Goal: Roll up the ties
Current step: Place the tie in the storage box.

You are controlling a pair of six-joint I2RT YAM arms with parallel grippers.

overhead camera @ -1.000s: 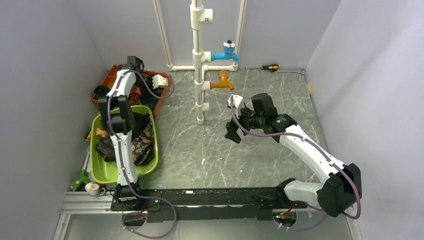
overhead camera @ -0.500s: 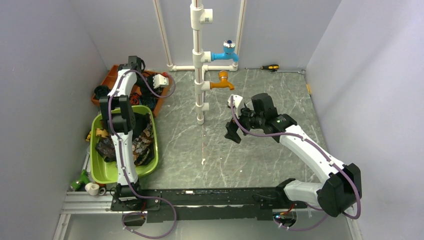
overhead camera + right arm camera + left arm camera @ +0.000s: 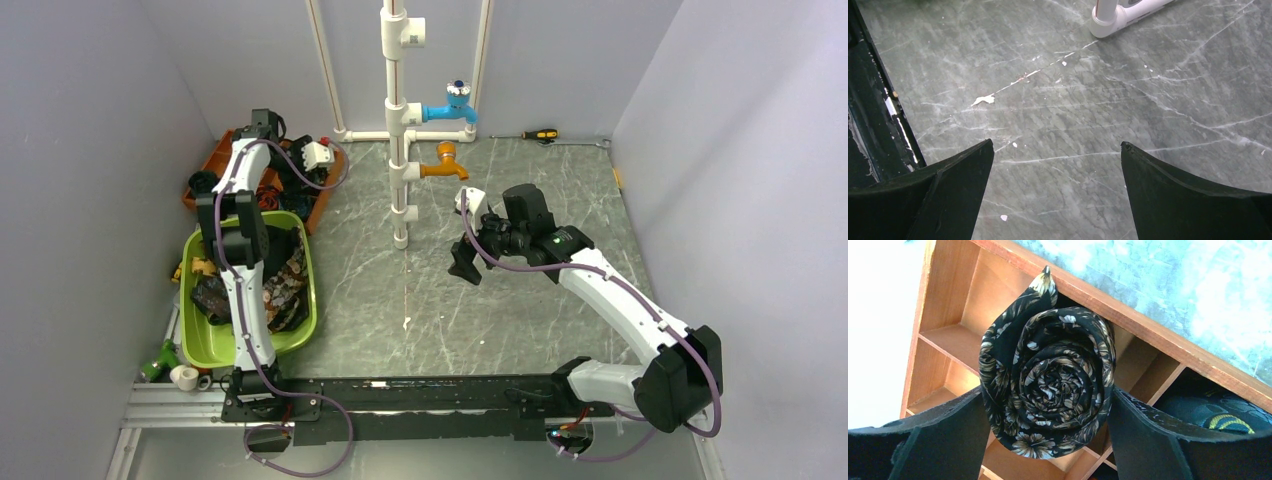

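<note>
Left gripper (image 3: 1046, 396) jaws are set wide at both flanks of the rolled tie (image 3: 1048, 380); whether it is pressed or released cannot be told. The coil is faced toward the wrist, its pointed end laid against the rim of the wooden compartment tray (image 3: 1168, 340), so a straight retreat is judged needed. In the green basin (image 3: 215, 345) beside this arm loose ties (image 3: 285, 285) are seen; the right gripper (image 3: 1057, 150) is held wide and empty, well apart

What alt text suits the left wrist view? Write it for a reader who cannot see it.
A dark floral tie rolled into a rosette sits between the left pincer's black fingers, over a wooden divided tray. A second tie lies in a compartment at lower right; grey marble table beyond.
</note>
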